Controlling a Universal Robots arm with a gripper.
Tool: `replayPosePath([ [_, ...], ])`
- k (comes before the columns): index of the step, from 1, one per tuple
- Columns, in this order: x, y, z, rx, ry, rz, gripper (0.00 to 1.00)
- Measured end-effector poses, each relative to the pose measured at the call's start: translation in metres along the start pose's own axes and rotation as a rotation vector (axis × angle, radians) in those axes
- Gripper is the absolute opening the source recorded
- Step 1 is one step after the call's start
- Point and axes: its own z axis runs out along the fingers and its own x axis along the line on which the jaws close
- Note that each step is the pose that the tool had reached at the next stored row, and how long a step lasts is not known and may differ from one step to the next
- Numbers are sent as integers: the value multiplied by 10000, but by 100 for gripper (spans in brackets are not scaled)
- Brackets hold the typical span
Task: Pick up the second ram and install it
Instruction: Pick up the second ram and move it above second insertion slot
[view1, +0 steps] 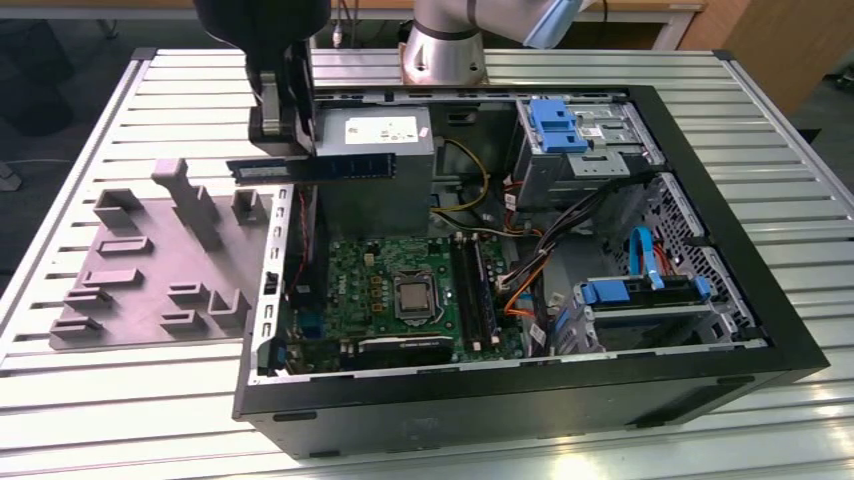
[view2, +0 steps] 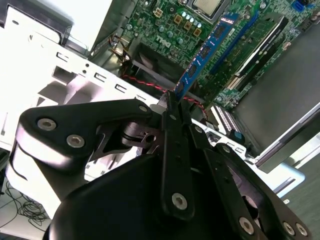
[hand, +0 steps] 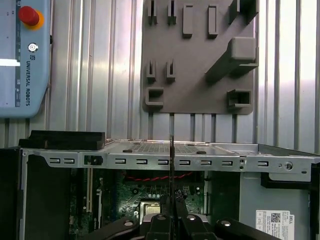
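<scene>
Ram in hand: the end effector (view1: 283, 145) has its fingers pressed together on the second ram (view1: 334, 167), pinching it near its middle so that the strip juts out to both sides. The strip is carried level in the air and rests on nothing. It hangs over the case (view1: 534, 400) wall and the grey power supply (view1: 380, 135), toward the surface (view1: 134, 420) edge where the arm base stands. That puts it between the grey holder tray (view1: 160, 260) and the motherboard (view1: 387, 290).

In the second wrist view the ram (view2: 206, 49) reaches out over the board. In the first wrist view it shows edge-on as a thin dark line (hand: 171, 160).

Risks, as a judgement:
- With the grip near the middle either free end could still pivot or slip under any push.
- A tilted strip would not seat square in a slot, and forcing it could damage the contacts or the latches.
- The red cable (view2: 145, 82) along the case wall sits close under the strip and could snag on it.

Hard to make out:
- The slot rails (view1: 474, 295) are too small to tell which are filled or whether the latches stand open.
- The finger pads' contact on the strip is hidden behind the linkage.
- The ram's contact edge and notch cannot be made out.
</scene>
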Motion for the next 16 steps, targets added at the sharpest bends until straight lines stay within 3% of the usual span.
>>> replayPosePath([
  [16, 2, -153, -2, 0, 0, 0, 14],
])
